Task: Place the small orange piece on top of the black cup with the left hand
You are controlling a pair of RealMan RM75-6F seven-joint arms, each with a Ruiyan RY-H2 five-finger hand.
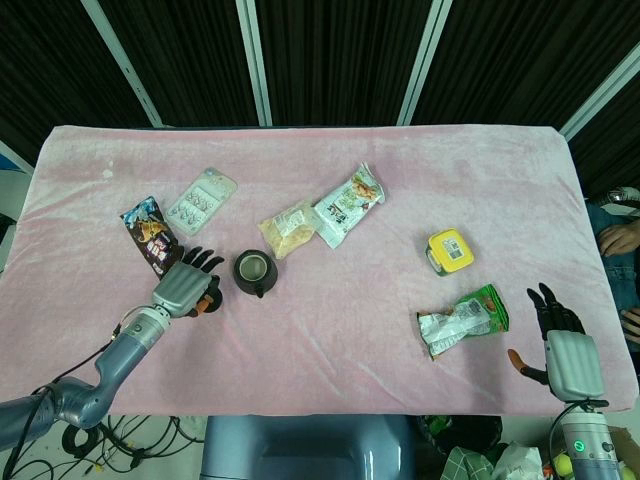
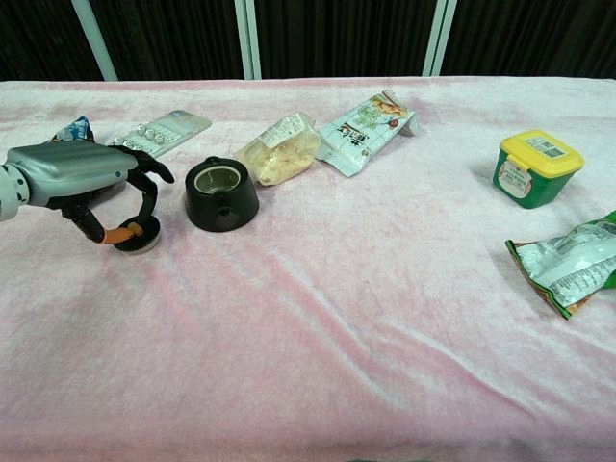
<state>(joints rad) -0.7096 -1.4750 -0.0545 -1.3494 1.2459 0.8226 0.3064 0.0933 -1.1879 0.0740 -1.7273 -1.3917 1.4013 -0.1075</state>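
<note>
1. Dark slatted wall panels with pale metal uprights back the scene, and in front of them lies a table draped in a soft pink velvety cloth [image 1: 330, 340], rumpled in shallow folds across the front.

2. Over on the robot's left, the left hand [image 2: 82, 178] is down at the cloth, fingers curled over a little dark round lid just left of the squat black cup [image 2: 220, 194]. It looks like a pinch forming, but whether the lid is truly held or only touched, I cannot tell.

3. The right hand [image 1: 565, 345] waits near the front right corner, fingers spread, holding nothing.

4. The risks, as I judge them: the lid is flat and round, so a light pinch could let it slip onto the plush cloth.

5. The cup stands close by, so a swinging finger could knock or tip it, and its small top leaves little room for the lid to settle.

6. Scattered about: a dark snack packet [image 1: 150, 232], a foil blister pack [image 1: 202, 200], a yellowish bag [image 1: 288, 228], a white-green pouch [image 1: 348, 203], a yellow-lidded green tub [image 2: 535, 166] and a crumpled green wrapper [image 1: 462, 320].
</note>
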